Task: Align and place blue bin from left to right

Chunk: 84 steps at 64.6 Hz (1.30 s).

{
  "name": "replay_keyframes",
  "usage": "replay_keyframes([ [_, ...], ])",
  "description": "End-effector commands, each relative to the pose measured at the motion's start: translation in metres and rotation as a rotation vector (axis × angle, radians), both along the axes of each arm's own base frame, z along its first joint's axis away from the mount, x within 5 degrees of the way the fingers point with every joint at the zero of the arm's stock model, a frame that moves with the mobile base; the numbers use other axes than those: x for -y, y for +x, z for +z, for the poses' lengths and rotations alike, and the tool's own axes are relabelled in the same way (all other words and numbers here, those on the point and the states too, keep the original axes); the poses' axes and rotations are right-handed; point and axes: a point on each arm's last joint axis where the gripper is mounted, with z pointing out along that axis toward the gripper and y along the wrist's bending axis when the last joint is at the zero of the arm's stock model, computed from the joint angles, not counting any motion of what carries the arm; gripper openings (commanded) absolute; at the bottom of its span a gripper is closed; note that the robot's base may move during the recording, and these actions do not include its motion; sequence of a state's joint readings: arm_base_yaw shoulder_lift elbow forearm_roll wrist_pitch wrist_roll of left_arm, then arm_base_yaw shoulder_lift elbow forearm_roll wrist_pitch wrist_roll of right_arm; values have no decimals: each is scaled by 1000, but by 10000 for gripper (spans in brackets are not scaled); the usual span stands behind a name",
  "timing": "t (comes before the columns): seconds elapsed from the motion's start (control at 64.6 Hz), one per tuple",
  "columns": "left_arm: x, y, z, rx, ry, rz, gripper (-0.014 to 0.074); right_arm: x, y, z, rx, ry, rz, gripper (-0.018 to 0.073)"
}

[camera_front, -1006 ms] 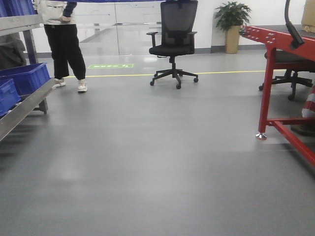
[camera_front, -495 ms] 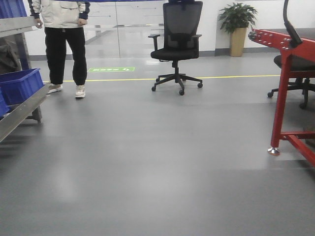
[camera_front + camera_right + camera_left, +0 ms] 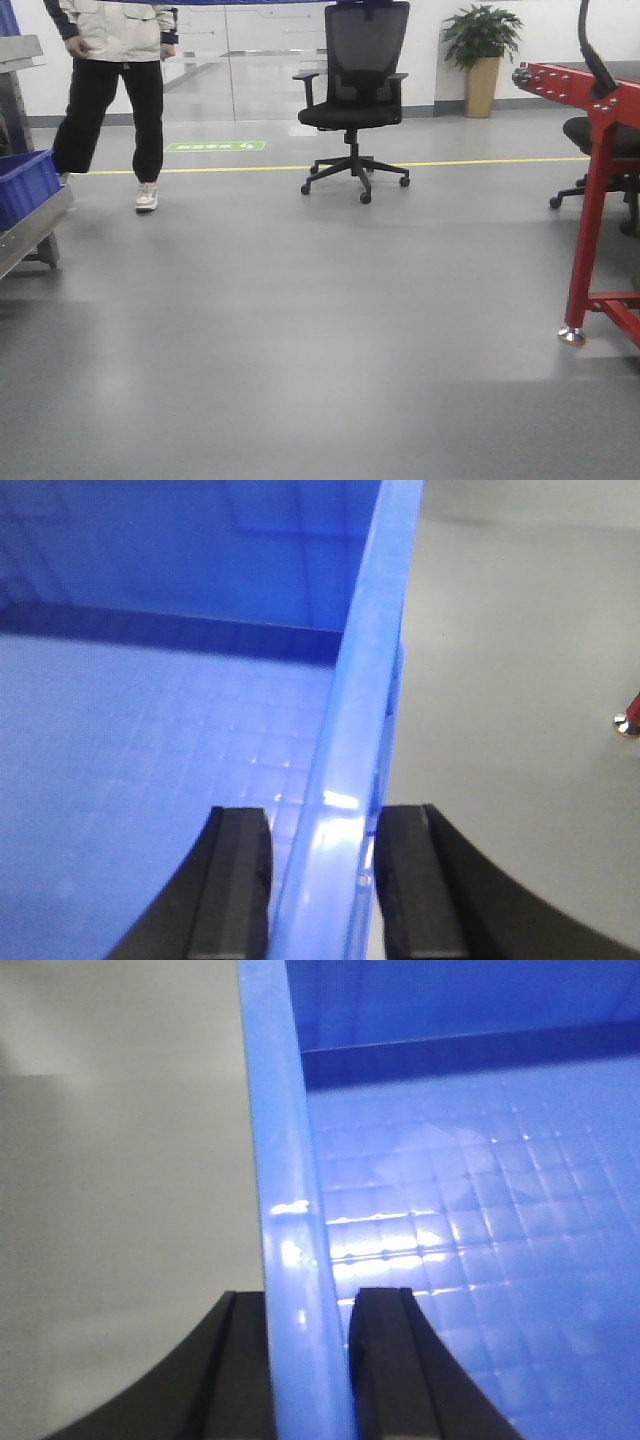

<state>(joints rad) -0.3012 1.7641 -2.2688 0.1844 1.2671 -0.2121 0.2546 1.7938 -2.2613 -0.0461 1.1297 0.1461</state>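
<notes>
Left hand [image 3: 305, 1360], right hand [image 3: 325, 880] clenched on opposite walls of blue bin [image 3: 480, 1210]. Rack [image 3: 30, 225] drifted left in front view, red frame [image 3: 590, 200] right: base travelling, placement pending.

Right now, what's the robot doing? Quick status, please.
Left gripper clamped on blue bin wall. Right gripper clamped on opposite wall. Person and office chair ahead, not close.

Grey floor [image 3: 300, 330], black office chair [image 3: 352, 95], potted plant [image 3: 482, 55].

The green floor sign [image 3: 215, 146] cannot be read.
</notes>
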Motion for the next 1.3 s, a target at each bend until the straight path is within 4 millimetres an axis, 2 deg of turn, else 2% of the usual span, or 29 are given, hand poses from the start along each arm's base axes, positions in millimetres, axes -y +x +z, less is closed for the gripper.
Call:
replay_keyframes([
  [0.0,5,-12,21,105,-46,-55,-13,4,-3,21,148,28,-24,-79],
  [1.285,5,-12,21,107,-47,-55,-13,4,-3,21,152,29,-24,-79],
])
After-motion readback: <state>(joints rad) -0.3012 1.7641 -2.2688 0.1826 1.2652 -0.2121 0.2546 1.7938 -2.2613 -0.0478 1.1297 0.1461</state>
